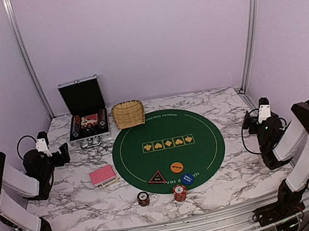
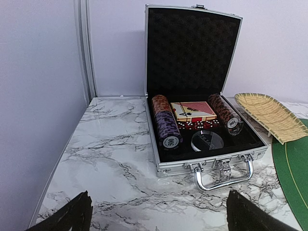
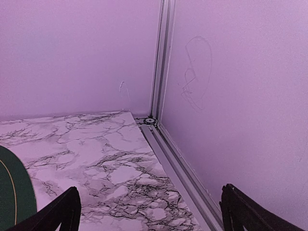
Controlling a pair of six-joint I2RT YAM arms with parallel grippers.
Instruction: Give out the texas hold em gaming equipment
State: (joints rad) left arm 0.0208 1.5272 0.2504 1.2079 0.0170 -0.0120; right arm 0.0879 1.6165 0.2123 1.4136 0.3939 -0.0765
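Cards lie at the mat's eight o'clock. Left claw and right claw gape wide, empty; left should probably pinch them squarely.

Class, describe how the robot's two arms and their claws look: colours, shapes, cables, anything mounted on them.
The left arm and right arm have bulky black joints and pale grey links. A small white block tops each wrist, with looping black cables nearby. The left claw and right claw are dark and taper to points.
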